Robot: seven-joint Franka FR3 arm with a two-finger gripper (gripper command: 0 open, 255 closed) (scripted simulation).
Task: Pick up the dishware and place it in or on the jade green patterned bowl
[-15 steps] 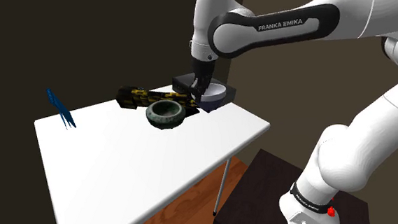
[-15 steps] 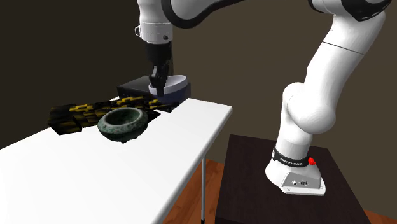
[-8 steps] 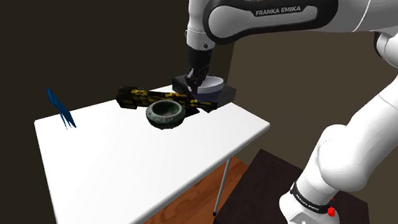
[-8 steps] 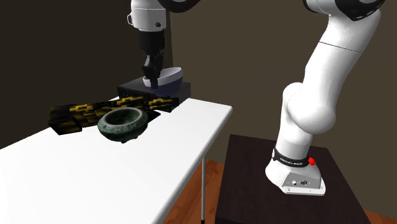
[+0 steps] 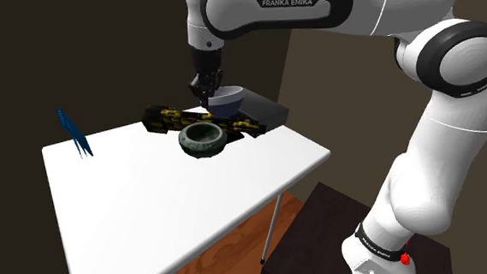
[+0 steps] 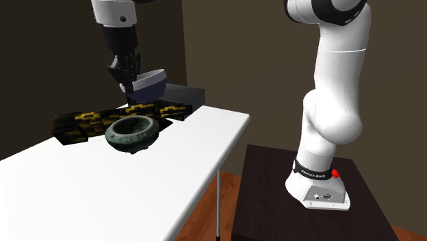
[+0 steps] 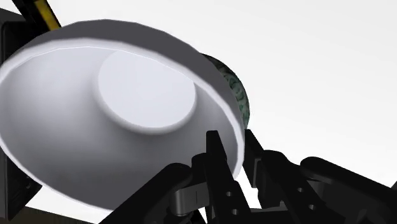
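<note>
My gripper is shut on the rim of a pale grey dish, holding it tilted in the air above the table's far side. In the wrist view the dish hangs close in front, its rim pinched between my fingertips. The green patterned bowl stands upright on the white table, just below and in front of the held dish; a sliver of the bowl peeks out behind the dish's rim.
A black and yellow patterned box lies behind the bowl. A dark block sits at the table's far corner. A blue object stands at the shoulder view's left edge of the table. My dark stand is beside the table.
The gripper has lifted the dish from in front of the dark block and carried it toward the shoulder view's left, now above the patterned box near the bowl. The dish tilts more.
</note>
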